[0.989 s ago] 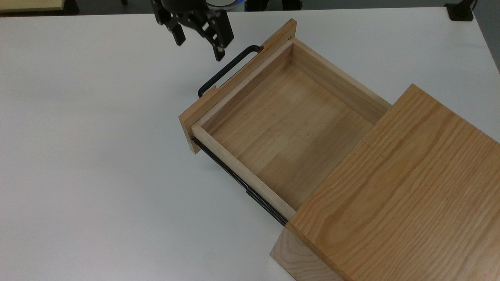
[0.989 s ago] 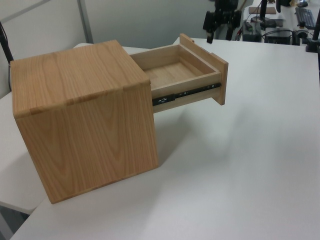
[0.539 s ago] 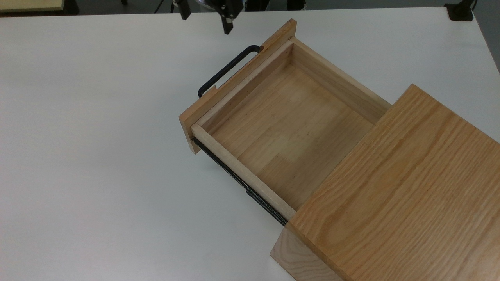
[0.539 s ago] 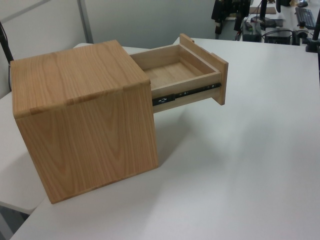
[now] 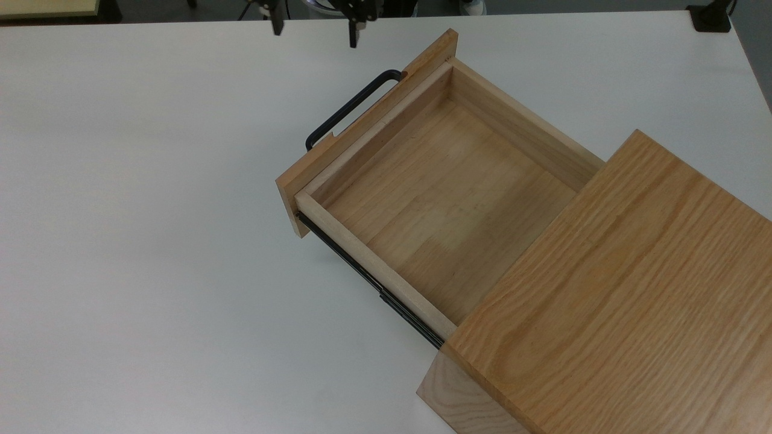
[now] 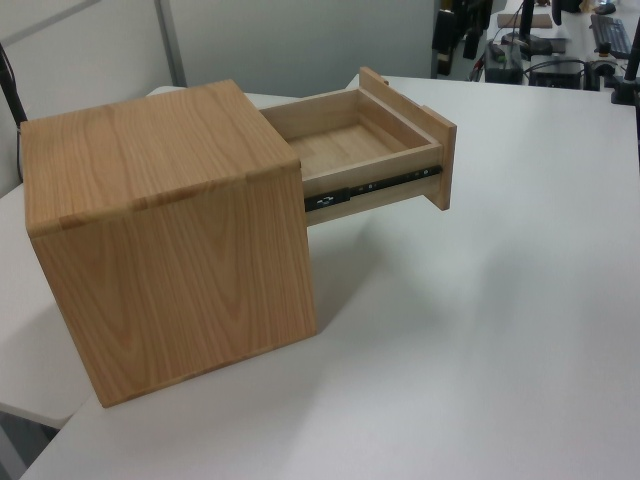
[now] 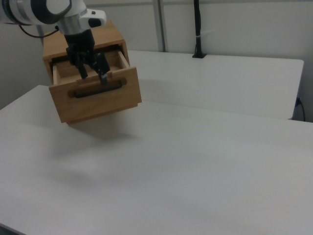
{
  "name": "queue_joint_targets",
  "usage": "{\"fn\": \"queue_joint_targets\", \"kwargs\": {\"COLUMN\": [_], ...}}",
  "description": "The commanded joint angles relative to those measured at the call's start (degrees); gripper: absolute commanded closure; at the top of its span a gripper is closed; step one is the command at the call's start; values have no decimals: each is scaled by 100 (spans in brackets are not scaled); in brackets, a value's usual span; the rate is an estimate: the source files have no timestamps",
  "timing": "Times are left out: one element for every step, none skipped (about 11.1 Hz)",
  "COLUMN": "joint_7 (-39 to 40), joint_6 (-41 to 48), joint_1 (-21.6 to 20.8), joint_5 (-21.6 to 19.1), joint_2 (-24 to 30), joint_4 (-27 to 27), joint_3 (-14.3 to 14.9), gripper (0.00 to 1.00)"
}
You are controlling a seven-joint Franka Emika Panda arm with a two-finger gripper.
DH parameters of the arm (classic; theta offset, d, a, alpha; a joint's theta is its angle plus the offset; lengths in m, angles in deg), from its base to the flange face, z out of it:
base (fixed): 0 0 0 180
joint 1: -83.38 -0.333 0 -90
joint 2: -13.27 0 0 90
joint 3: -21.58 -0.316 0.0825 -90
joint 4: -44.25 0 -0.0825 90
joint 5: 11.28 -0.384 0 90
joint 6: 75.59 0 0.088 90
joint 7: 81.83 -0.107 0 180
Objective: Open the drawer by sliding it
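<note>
The drawer stands pulled far out of the oak box casing, its light-wood tray empty. Its flat front panel carries the black U-shaped handle, and a black side rail shows along the tray. My gripper hangs open and empty at the top view's upper edge, apart from the handle. In the right view my gripper hovers above the handle and the front panel. In the left view it sits high behind the open drawer.
The white table spreads wide around the casing. A black stand base sits at the top view's far right corner. A black pole rises at the table's far edge in the right view.
My open gripper has lifted away from the handle and drawn back toward the top view's upper edge. The drawer has stayed where it was.
</note>
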Motion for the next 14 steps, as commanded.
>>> {"fn": "queue_joint_targets", "kwargs": {"joint_7": [1217,1375,1403,1403,1333,1315,1193,1096,1043,1043,1025,790,388,244], "joint_6": [108,108,108,99,99,99,116,117,151,187,222,231,187,178], "joint_1": [-37,-352,-772,-890,-891,-891,-917,-917,-935,-935,-943,-935,-900,-917], "joint_5": [246,265,265,265,256,221,256,247,238,195,107,-146,-488,-517], "joint_2": [247,256,256,247,247,247,247,247,239,239,247,239,247,247], "joint_4": [-144,-118,-117,-109,-109,-100,-117,-117,-126,-117,-126,-126,-117,-126], "joint_3": [326,720,1167,1302,1304,1304,1286,1277,1234,1225,1225,1207,1207,1198], "gripper": [0,0,0,0,0,0,0,0,0,0,0,0,0,0]}}
